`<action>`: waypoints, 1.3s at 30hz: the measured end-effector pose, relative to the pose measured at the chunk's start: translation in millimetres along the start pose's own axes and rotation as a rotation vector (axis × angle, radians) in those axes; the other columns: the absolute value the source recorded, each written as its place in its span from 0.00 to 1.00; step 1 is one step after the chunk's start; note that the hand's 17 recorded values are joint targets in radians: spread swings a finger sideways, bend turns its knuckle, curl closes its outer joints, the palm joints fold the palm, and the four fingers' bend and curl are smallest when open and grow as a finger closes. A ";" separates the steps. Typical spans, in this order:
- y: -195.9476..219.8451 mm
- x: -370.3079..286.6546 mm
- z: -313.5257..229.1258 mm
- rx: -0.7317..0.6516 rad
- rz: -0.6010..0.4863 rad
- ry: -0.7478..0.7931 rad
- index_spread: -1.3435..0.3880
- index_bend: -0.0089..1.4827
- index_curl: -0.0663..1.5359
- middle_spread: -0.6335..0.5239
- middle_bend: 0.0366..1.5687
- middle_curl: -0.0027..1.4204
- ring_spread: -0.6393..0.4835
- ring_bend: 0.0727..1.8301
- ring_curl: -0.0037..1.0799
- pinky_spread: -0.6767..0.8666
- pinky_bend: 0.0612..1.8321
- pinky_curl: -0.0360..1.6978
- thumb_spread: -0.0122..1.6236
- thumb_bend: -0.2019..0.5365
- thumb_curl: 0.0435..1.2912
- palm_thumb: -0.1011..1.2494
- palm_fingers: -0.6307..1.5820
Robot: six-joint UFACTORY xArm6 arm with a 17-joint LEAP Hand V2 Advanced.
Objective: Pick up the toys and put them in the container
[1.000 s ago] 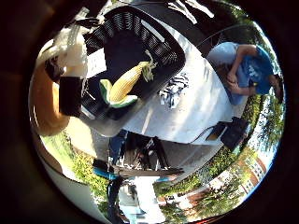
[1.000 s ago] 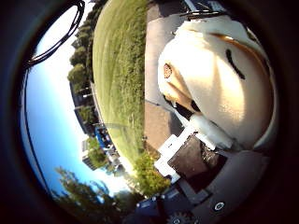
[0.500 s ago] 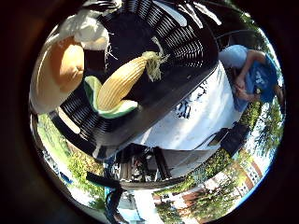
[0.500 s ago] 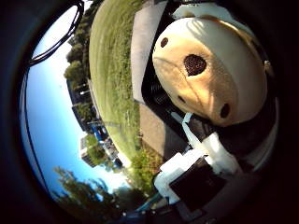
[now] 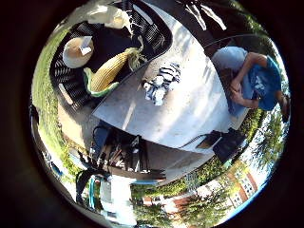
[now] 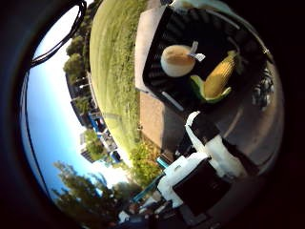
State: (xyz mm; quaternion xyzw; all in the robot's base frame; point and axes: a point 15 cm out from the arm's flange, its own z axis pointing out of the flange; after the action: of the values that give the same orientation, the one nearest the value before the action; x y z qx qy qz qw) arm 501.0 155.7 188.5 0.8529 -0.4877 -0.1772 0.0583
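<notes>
On the grey table (image 5: 190,114) the black slatted container (image 6: 157,57) is sitting at one end, and it is already holding two toys: a yellow corn cob toy (image 5: 108,73) with green husk, and a round tan plush toy (image 6: 177,60) with a small white tag, lying just beside the corn. A striped black-and-white toy (image 5: 161,84) is still lying on the bare tabletop, near the container's rim but outside it, so I judge the task is not finished.

The hand (image 6: 209,157) is showing only as white and black parts at the edge of the thumb-side view and as a pale fingertip at the top of the little-finger-side view. Nothing is visible between its fingers, but whether they are apart or curled I cannot tell.

What could go wrong: the striped toy is lying close to the container wall, so I think fingers coming down for it could be knocking the rim and pushing the container toward the table edge. The toy also looks soft and small, so a grasp could be catching only a corner and letting it slip.

Hard to make out: the striped toy's real shape is not clear, it is too small. The far part of the container is cut off by the view's edge, where the hand's pale fingertip is showing. A seated person (image 5: 251,80) is beyond the table, touching nothing.
</notes>
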 end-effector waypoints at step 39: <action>24.0 236.4 176.3 0.031 0.152 -0.060 0.72 0.11 0.19 0.70 0.08 0.20 0.86 0.19 0.31 0.76 0.32 0.21 0.70 0.24 0.24 0.57 0.30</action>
State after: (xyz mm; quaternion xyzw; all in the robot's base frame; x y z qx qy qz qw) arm 527.3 -45.3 -26.9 0.8085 -0.5551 -0.1902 0.0439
